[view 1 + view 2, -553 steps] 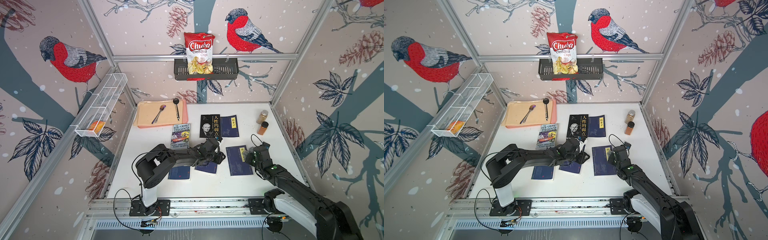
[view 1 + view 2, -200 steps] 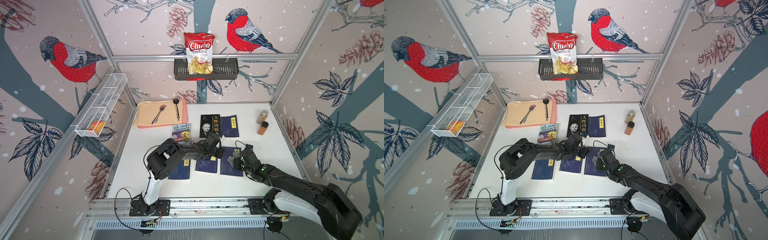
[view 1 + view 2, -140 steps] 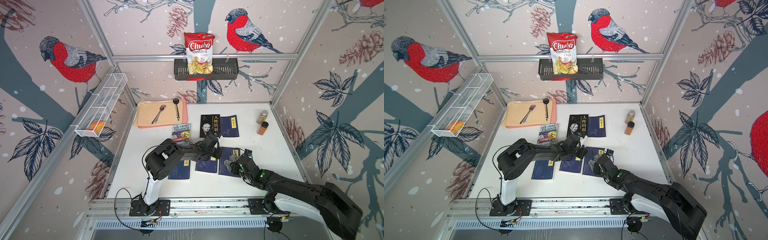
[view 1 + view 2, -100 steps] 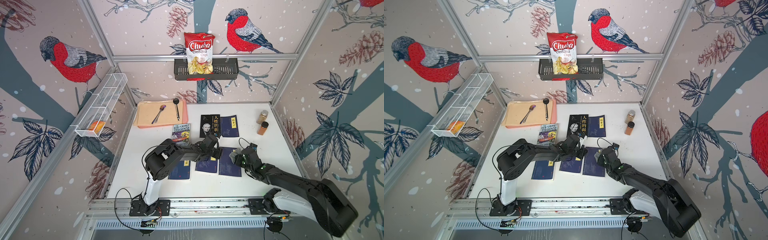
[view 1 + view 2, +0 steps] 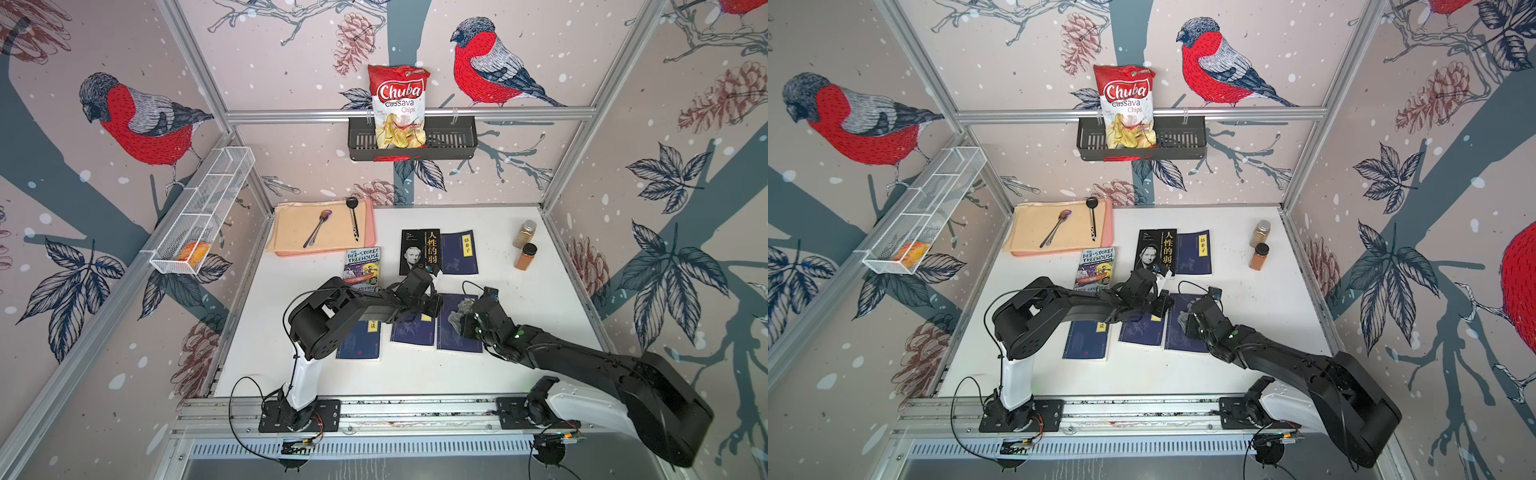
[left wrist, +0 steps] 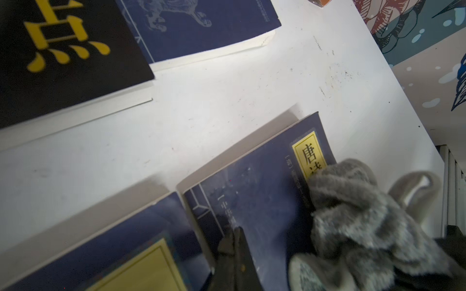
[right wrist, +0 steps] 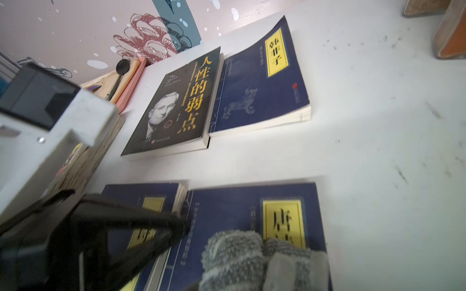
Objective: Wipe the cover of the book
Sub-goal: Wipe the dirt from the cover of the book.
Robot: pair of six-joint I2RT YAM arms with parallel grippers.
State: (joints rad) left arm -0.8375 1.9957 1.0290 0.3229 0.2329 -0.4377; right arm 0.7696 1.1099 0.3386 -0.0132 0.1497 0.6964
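Note:
The book [image 5: 451, 343] [image 5: 1183, 340] is dark blue with a yellow title label and lies flat at the right end of the near row. My right gripper [image 5: 462, 315] [image 5: 1187, 319] is shut on a grey fluffy cloth [image 6: 353, 206] [image 7: 234, 257] and presses it onto the cover, over the lower part of the label. In the left wrist view its dark fingers [image 6: 413, 191] clasp the cloth. My left gripper [image 6: 235, 231] [image 5: 435, 306] is shut and empty, its tips resting on the cover [image 6: 252, 181] [image 7: 227, 209] near the spine edge.
Two more blue books [image 5: 413, 332] [image 5: 359, 345] lie left of it, the nearer one touching it. Behind are a black book [image 5: 419, 251], a blue book [image 5: 459, 251] and a Treehouse book [image 5: 363, 266]. Two spice jars [image 5: 524, 245] stand back right. A tray [image 5: 291, 232] holds spoons.
The cloth in my right gripper has rubbed back and forth over the cover. Since the earliest frames the book has slid left against its neighbour and my left gripper has moved onto its edge.

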